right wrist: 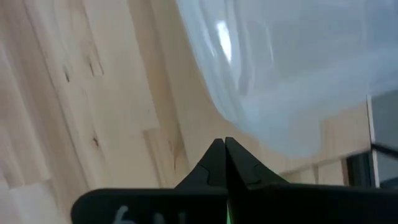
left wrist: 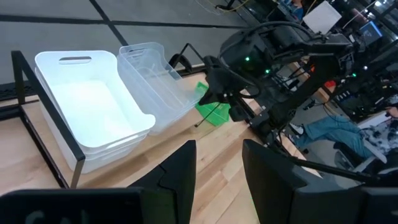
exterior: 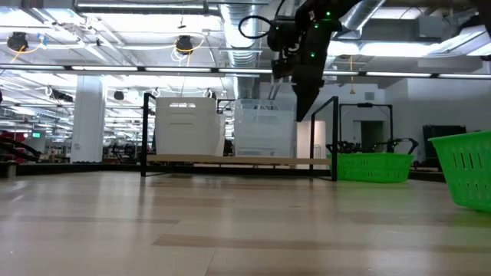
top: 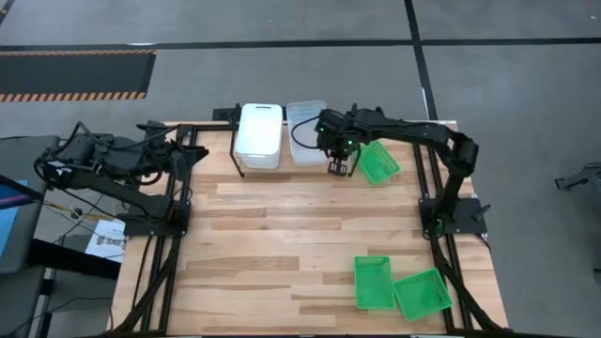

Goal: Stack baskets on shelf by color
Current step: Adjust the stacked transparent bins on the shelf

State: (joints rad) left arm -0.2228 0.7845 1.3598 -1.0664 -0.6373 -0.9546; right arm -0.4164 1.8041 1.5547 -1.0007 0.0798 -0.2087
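Right gripper (top: 339, 168), fingers pressed together and empty, hangs just left of the green basket (top: 379, 161) lying diagonal at upper right.

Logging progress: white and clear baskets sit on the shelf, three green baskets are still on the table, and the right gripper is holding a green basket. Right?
Not quite. The right gripper is shut on nothing, as the right wrist view shows; it hangs beside the clear basket. The rest holds: white baskets on the shelf, three green baskets on the table.

Three green baskets (top: 378, 161), a stack of white baskets (top: 259, 134), one clear basket (top: 304, 131)
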